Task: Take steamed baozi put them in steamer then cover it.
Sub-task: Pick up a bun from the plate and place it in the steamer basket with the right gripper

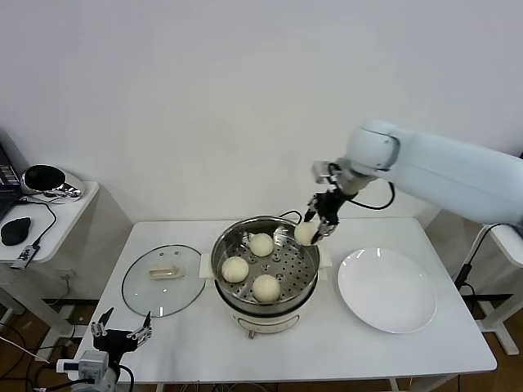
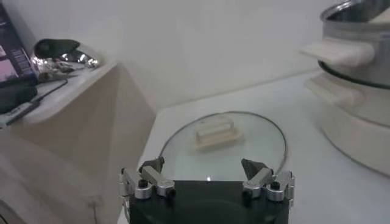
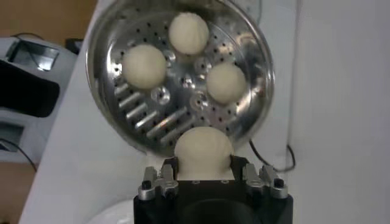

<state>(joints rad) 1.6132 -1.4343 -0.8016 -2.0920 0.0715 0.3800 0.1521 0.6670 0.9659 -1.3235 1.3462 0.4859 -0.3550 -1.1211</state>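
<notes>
Right gripper is clamped on the fourth baozi, hanging just over the steamer rim; three buns sit below it. Left gripper waits open near the cover.

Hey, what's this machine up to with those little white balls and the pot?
The right gripper holds a small round cream-white bun over the rim of the shiny steel steamer pot. Three similar buns already sit on its perforated tray. The round white plate beside it has nothing on it. The clear glass lid lies flat on the white table, and the left gripper waits open near it.
</notes>
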